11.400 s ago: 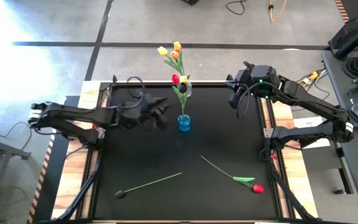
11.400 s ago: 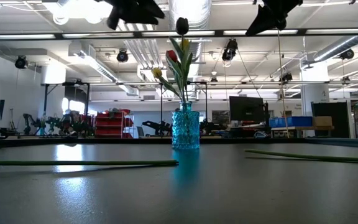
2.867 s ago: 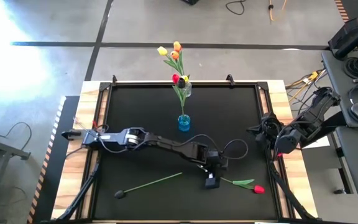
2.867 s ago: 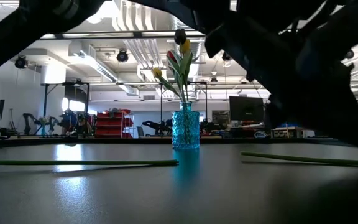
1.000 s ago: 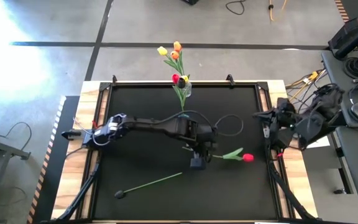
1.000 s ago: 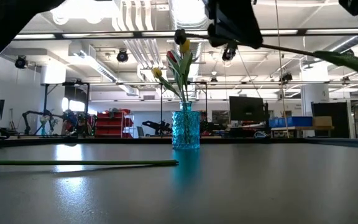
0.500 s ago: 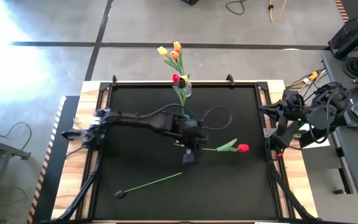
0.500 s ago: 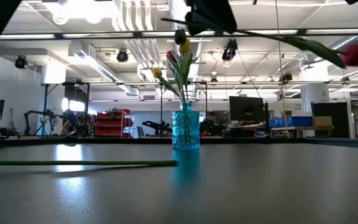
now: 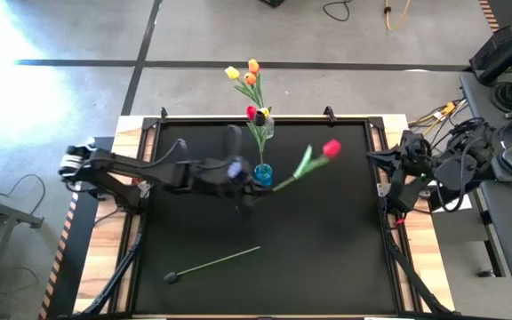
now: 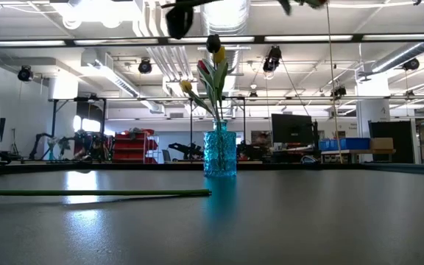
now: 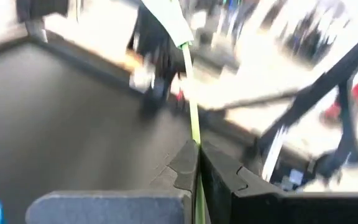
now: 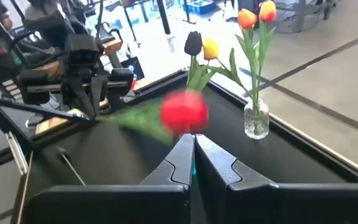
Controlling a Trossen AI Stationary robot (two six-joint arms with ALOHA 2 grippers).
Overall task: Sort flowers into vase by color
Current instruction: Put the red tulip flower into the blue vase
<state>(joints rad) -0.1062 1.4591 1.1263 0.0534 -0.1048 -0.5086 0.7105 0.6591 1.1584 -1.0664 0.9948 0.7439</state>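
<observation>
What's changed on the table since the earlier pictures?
The left gripper took hold of the red-headed artificial tulip that lay on the black table's near right part, lifted it and carried it to the blue glass vase. The right gripper pulled back to the right edge. The dark-headed tulip stayed lying.

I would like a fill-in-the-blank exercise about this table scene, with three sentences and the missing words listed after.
1. The left tool is shut on the stem of the ____ tulip.
2. The blue vase already holds a ____ tulip and a yellow one.
3. One more flower lies flat on the ____ mat.

Missing words: red; black; black
</observation>
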